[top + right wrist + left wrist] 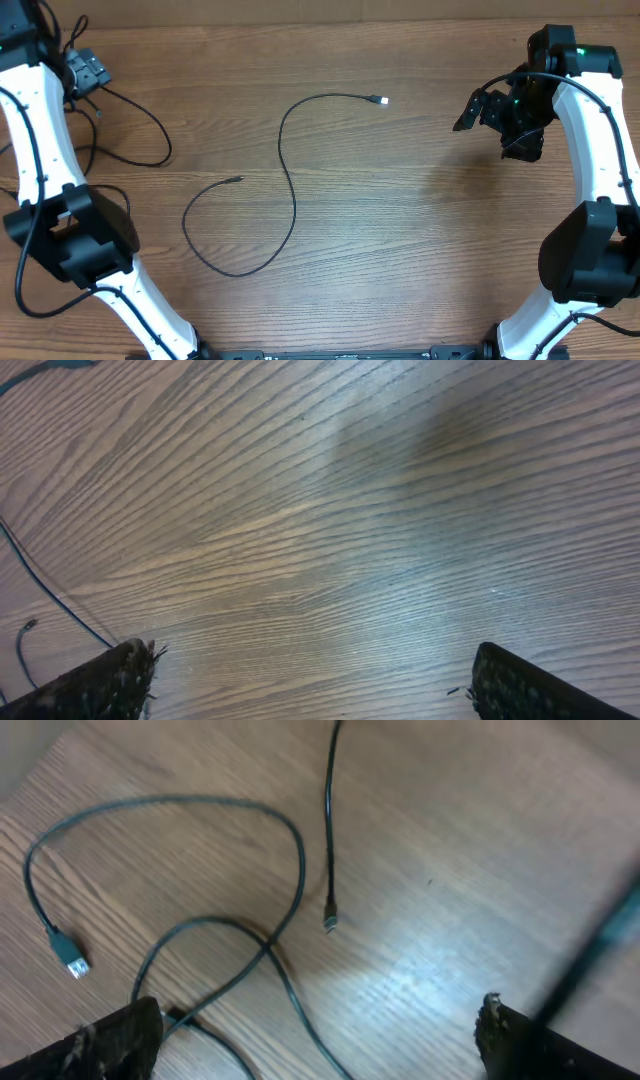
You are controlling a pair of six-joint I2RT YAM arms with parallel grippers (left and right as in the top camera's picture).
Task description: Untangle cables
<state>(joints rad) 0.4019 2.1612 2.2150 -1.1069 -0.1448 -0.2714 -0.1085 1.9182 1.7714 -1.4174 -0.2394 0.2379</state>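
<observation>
The centre cable (288, 180) lay free; the left cable (300, 860) crossed itself, unresolved. My left gripper (320, 1015) and right gripper (312, 652) stood spread wide, empty.

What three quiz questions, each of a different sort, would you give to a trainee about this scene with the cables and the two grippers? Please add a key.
1. True or false: the right gripper is open and holds nothing.
2. In the overhead view, how does the middle cable lie? A: tied in a knot. B: in an open S-curve, both ends free. C: coiled in a tight bundle.
3. Fill in: in the left wrist view, over a looped cable, the left gripper has its jaws ___.
Key: 1 true; 2 B; 3 open.
</observation>
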